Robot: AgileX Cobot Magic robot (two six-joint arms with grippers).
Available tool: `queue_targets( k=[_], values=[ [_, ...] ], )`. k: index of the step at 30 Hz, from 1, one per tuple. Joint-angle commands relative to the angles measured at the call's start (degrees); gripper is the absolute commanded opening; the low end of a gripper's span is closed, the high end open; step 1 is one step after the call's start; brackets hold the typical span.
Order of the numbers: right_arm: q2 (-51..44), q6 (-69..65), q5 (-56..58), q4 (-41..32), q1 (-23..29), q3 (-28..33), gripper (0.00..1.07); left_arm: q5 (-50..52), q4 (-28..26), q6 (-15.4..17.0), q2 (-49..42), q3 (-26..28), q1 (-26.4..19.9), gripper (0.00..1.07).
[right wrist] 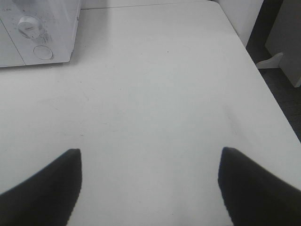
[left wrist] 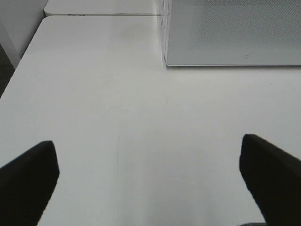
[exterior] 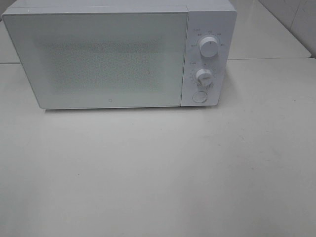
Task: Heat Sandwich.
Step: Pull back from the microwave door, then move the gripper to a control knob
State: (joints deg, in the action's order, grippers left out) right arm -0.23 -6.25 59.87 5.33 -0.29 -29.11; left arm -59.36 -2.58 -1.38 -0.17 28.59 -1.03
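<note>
Left pincer (left wrist: 146,150): wide, empty, over the surface (left wrist: 117,94).
Right pincer (right wrist: 150,155): wide, empty.
Microwave (exterior: 108,59): ahead of both, door shut.
Sandwich: unseen; presumably inside, hence pincers idle.

Tiny print rings the two dials (exterior: 209,47) on the microwave (exterior: 98,59), upper right of centre: too small to read. A small mark (exterior: 109,104) low on its front is illegible too.

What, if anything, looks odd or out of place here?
Nothing stands out. The closed microwave stands upright on the table, with no spills or damage showing. No food is in view.
</note>
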Motion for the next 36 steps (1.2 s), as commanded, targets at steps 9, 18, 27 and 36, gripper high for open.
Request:
queue_targets(
  k=[9,18,27,36],
  values=[
    [-1.0,0.5,-0.5,0.1,-0.5,0.1,0.76,0.3,-0.1,-0.1,-1.6,-0.3,-0.2,1.03],
    [-1.0,0.4,-0.5,0.1,-0.5,0.1,0.76,0.3,-0.1,-0.1,-1.6,-0.3,-0.2,1.03],
    [-0.9,0.4,-0.5,0.1,-0.5,0.1,0.76,0.3,-0.1,-0.1,-1.6,-0.3,-0.2,1.03],
    [-0.9,-0.9,-4.3,-0.1,-0.5,-1.9,0.76,0.3,-0.1,-0.1,-1.6,-0.3,-0.2,1.03]
  ],
)
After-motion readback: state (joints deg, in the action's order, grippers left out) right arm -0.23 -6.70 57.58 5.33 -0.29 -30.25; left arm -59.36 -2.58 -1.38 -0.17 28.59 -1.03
